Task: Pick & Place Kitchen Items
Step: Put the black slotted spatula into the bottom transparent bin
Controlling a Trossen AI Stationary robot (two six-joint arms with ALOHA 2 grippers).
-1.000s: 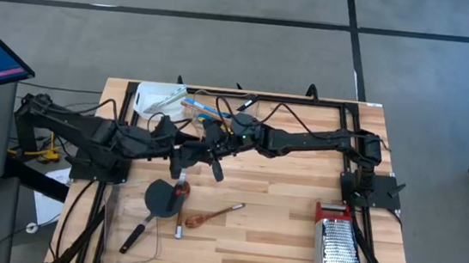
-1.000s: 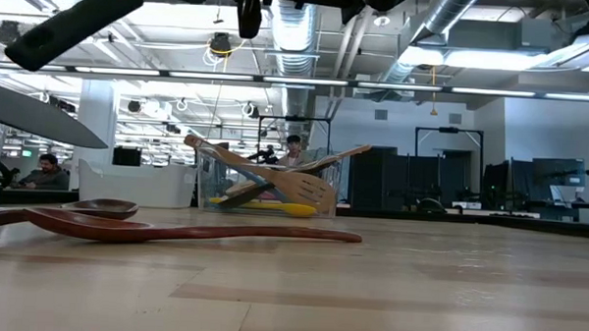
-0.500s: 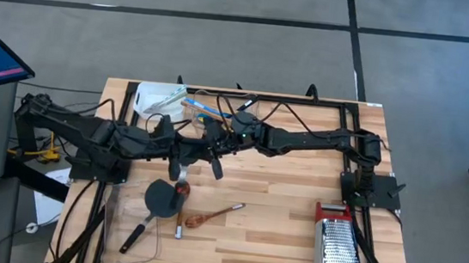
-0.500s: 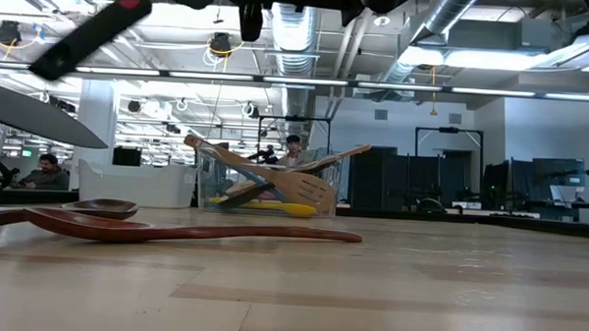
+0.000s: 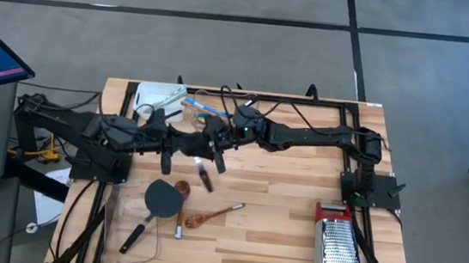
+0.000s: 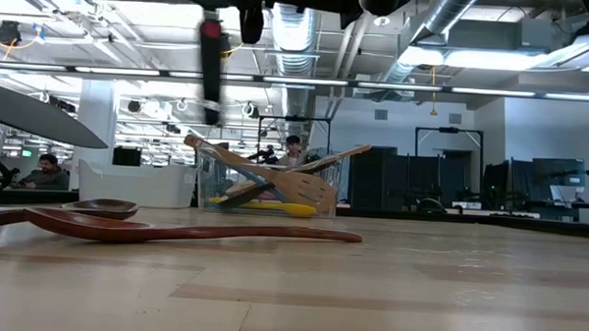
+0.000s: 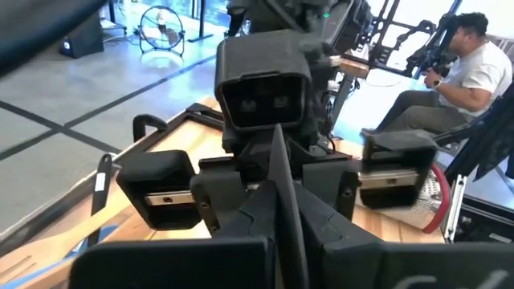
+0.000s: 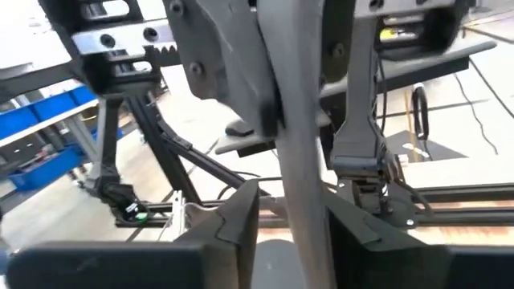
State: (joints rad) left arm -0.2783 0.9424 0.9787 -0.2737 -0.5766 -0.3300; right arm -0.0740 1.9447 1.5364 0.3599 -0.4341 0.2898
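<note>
one spatula (image 5: pixel 203 165), two grippers meeting

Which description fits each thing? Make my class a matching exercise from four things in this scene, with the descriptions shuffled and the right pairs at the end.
Things:
1. box grater
2. wooden spoon
3. clear tub
4. left gripper

Descriptions:
a. holds wooden spatulas
b. shut on a grey spatula, above the table
c. red trim, on the right arm's side
d. lying flat on the bare boards

Pairs: 1-c, 2-d, 3-a, 4-b
</note>
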